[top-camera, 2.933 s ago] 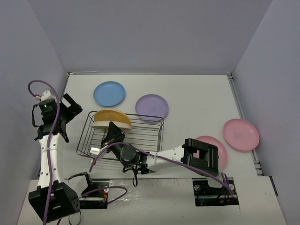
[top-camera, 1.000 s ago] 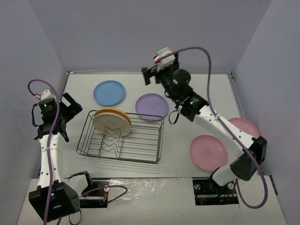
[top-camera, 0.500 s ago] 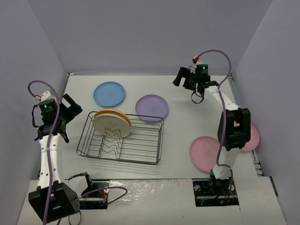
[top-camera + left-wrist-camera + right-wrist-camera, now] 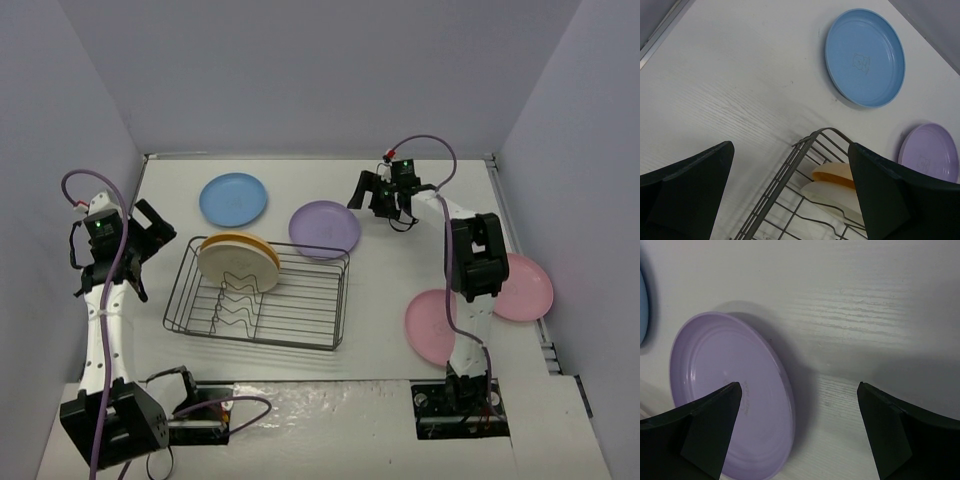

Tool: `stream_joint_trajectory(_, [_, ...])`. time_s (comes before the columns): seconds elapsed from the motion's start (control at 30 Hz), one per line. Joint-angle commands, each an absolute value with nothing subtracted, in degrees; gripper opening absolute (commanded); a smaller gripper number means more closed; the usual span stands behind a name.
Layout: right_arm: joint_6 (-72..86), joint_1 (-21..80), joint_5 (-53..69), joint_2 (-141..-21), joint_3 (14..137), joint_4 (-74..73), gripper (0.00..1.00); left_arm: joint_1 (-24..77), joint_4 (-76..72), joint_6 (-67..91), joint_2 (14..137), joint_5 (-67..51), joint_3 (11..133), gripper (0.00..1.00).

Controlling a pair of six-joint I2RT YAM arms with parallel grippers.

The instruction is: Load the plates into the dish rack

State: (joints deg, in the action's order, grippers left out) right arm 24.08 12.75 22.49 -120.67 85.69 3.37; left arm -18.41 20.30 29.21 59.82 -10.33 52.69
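The dish rack point(image 4: 258, 292) stands left of centre, with a cream plate point(image 4: 236, 263) and a yellow-orange plate point(image 4: 262, 244) upright in its back-left corner. The blue plate point(image 4: 233, 198) and purple plate point(image 4: 324, 228) lie flat behind the rack. Two pink plates point(image 4: 438, 326) point(image 4: 526, 286) lie on the right. My right gripper point(image 4: 360, 191) hovers open just right of the purple plate point(image 4: 725, 395), whose right rim sits between the fingertips point(image 4: 715, 420). My left gripper point(image 4: 157, 232) is open and empty beside the rack's left end point(image 4: 790, 200), looking at the blue plate point(image 4: 865, 57).
Grey walls enclose the white table on three sides. The right arm's forearm point(image 4: 470, 250) stretches over the table above the nearer pink plate. The arm bases and cables sit at the near edge.
The right arm left the rack, swung up over the back of the table, and its gripper has now come left and down beside the purple plate. The left arm has not moved.
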Motion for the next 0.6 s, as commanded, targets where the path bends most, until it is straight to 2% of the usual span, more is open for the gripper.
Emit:
stream_joint_trajectory(0.0, [23.66,15.27,21.57,-120.17,84.23,5.88,0.96,-18.81,16.29,30.20,59.73,-10.25,53.39,0.97])
stream_joint_trajectory(0.2, [24.02,17.25,22.09,-121.65,82.61,7.05,0.86,-18.81,16.00,30.41,59.94,-10.48,53.17,0.97])
stream_joint_trajectory(0.3, [25.62,17.50,21.95,-121.88,80.89,8.78,0.72,-18.80,16.08,30.42,59.94,-10.55,53.17,0.97])
stream_joint_trajectory(0.4, [26.90,17.50,21.38,-121.11,78.98,10.64,0.53,-18.80,16.01,30.50,59.93,-10.56,53.09,0.97])
stream_joint_trajectory(0.5, [27.34,17.49,19.59,-120.14,77.69,10.82,0.41,-18.81,16.00,30.50,59.85,-10.55,53.00,0.97])
stream_joint_trajectory(0.57, [28.52,17.42,17.76,-119.51,76.42,11.47,0.38,-18.81,16.08,30.43,59.70,-10.48,53.00,0.97])
